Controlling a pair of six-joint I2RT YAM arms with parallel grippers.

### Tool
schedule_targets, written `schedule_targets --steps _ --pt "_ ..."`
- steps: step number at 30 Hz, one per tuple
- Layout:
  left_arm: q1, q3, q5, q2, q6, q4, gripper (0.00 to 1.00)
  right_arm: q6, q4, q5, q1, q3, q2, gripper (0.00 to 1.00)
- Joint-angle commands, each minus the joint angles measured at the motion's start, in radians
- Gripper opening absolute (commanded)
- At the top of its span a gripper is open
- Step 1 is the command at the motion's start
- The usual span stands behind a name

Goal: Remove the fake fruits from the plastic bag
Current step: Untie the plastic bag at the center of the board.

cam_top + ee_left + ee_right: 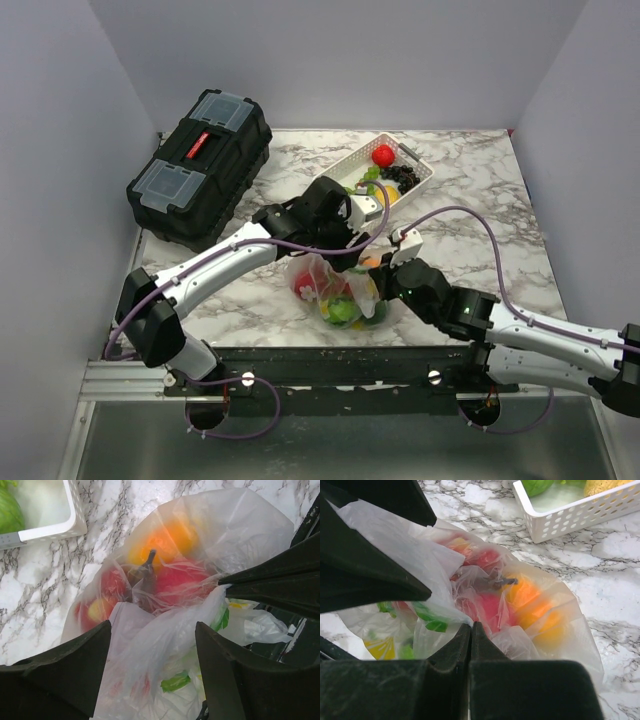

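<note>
The plastic bag [340, 292] lies on the marble table between my two grippers, with fake fruits inside: an orange [165, 540], a red apple [180, 577], a red-yellow piece [97, 607] and green pieces [175, 681]. My left gripper [332, 250] is open; in its wrist view the jaws [152, 625] stand wide apart with loose bag plastic between them. My right gripper [386, 270] is shut on a fold of the bag, seen in its wrist view [471, 625]. The bag [530, 605] shows the same orange and red fruits there.
A white slotted basket [420, 165] at the back holds a round red fruit [383, 155], dark grapes [403, 176] and green pieces. Its corner shows in both wrist views [50, 530] [570, 517]. A black toolbox [200, 165] stands at the back left.
</note>
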Motion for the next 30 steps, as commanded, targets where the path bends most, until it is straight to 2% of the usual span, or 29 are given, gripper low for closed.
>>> schedule_targets --steps 1,4,8,13,15,18,22,26,27,30 --pt "-0.002 0.023 0.033 0.017 -0.005 -0.007 0.70 0.003 0.031 0.036 -0.001 -0.023 -0.033 0.01" --pt "-0.004 0.045 0.044 0.062 -0.014 -0.017 0.66 0.001 0.052 0.013 -0.001 -0.029 -0.050 0.01" --pt "-0.012 0.096 -0.017 0.114 -0.038 -0.070 0.36 -0.025 0.091 0.013 -0.001 -0.063 -0.069 0.01" --pt "-0.012 0.094 -0.232 0.071 -0.092 -0.099 0.00 -0.042 0.074 0.012 -0.001 -0.059 -0.083 0.01" --pt "-0.011 0.065 -0.342 0.041 -0.123 -0.078 0.00 -0.040 0.080 0.010 -0.001 -0.072 -0.089 0.01" --pt "-0.010 0.057 -0.421 0.012 -0.166 -0.088 0.00 0.029 0.021 0.087 -0.002 -0.065 -0.088 0.01" --pt "-0.009 0.026 -0.398 -0.042 -0.208 -0.041 0.00 0.214 -0.146 0.218 -0.002 -0.051 -0.108 0.01" --pt "-0.006 -0.002 -0.341 -0.078 -0.229 0.001 0.00 0.286 -0.220 0.200 -0.002 -0.049 -0.162 0.01" --pt "-0.004 -0.005 -0.325 -0.082 -0.230 0.008 0.00 0.285 -0.223 0.184 -0.002 -0.048 -0.174 0.04" --pt "-0.003 0.001 -0.268 -0.093 -0.229 0.000 0.00 0.145 -0.147 0.057 -0.001 -0.043 -0.198 0.25"
